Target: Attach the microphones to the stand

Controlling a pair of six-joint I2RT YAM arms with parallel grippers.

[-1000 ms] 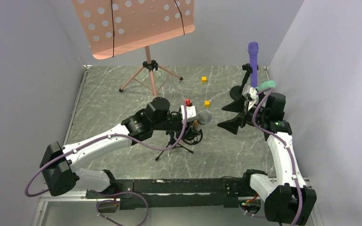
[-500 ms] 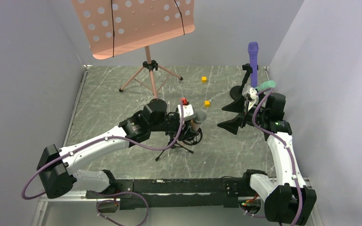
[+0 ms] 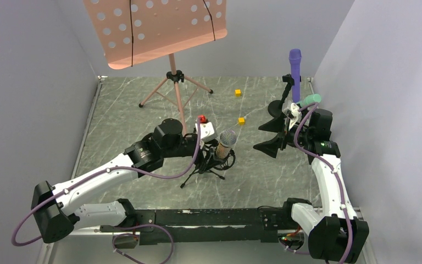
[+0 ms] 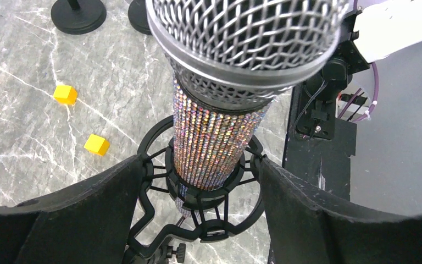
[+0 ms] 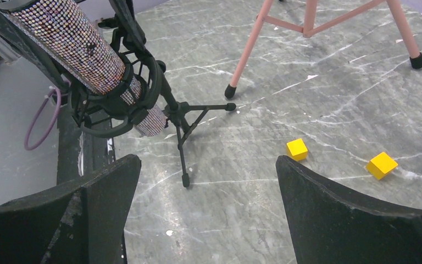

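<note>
Gapes wide at the left pincer (image 4: 200,165), empty, fingers (image 4: 88,203) either side of the glittery silver-pink microphone (image 4: 220,143) and clear of its barrel. Has that microphone seated in the tripod stand (image 5: 177,113) ring on the worktop (image 5: 335,99). Gapes empty at the right pincer (image 5: 209,165) too, facing yellow cubes (image 5: 297,149). Far right: purple microphone (image 3: 295,66) upright, mint-teal microphone (image 3: 310,100) near it.
</note>
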